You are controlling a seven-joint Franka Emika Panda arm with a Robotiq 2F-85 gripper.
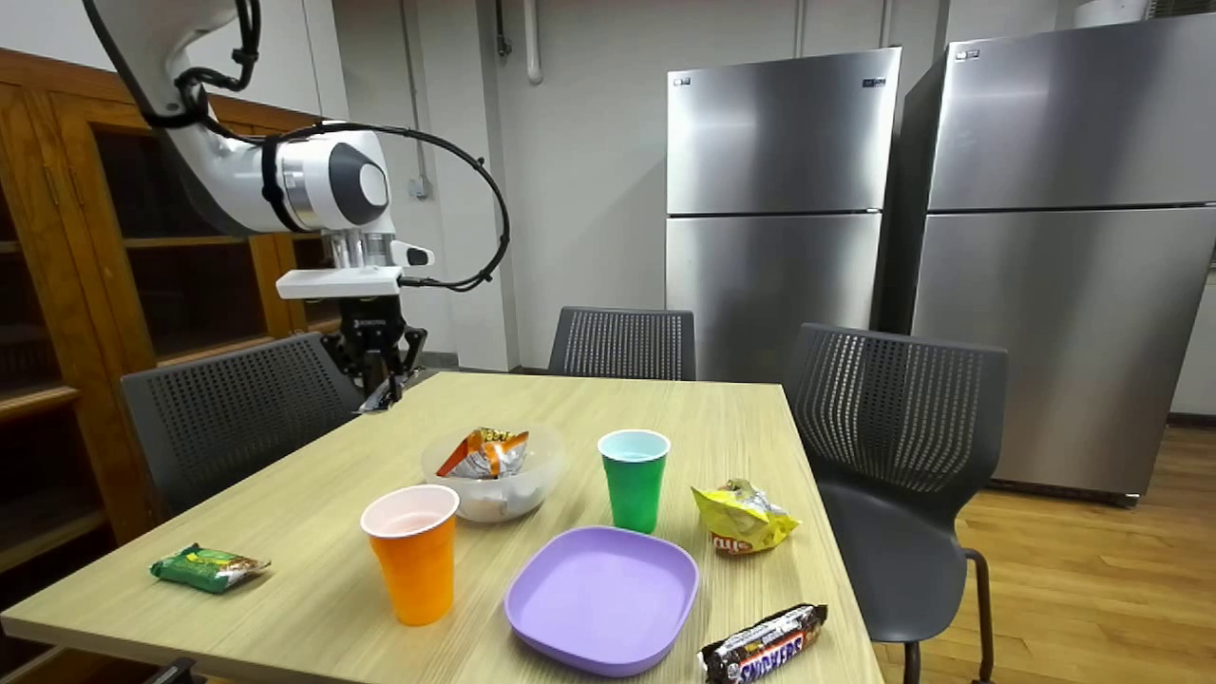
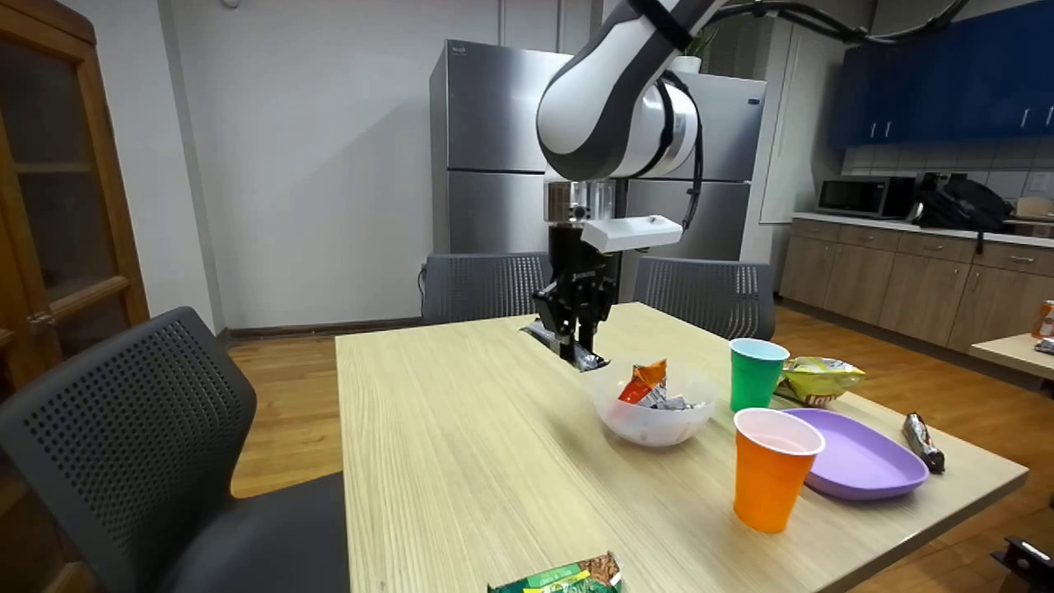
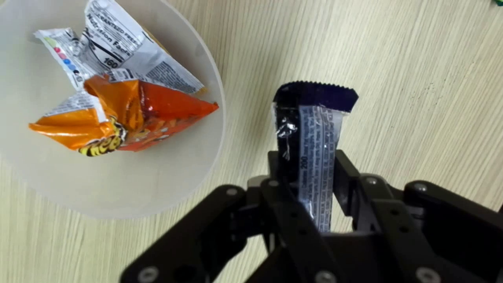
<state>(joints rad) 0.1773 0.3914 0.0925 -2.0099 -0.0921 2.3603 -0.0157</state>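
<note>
My gripper (image 3: 308, 173) is shut on a dark wrapped snack bar (image 3: 320, 129) with a pale text panel, its two pads on either side of the wrapper. In both exterior views the gripper (image 2: 578, 342) points down, with the bar (image 2: 586, 359) held above the wooden table, sticking out on both sides. Beside it in the wrist view stands a translucent white bowl (image 3: 129, 192). Inside the bowl lies a crumpled orange and silver chip bag (image 3: 165, 108), which also shows above the rim in both exterior views. The bar's lower part is hidden by the gripper.
Near the bowl stand an orange cup (image 1: 413, 570) and a green cup (image 1: 635, 489). A purple plate (image 1: 603, 598), a yellow chip bag (image 1: 744, 518), a Snickers bar (image 1: 765, 646) and a green packet (image 1: 207, 568) lie on the table (image 2: 461, 428). Chairs (image 1: 898, 418) surround it.
</note>
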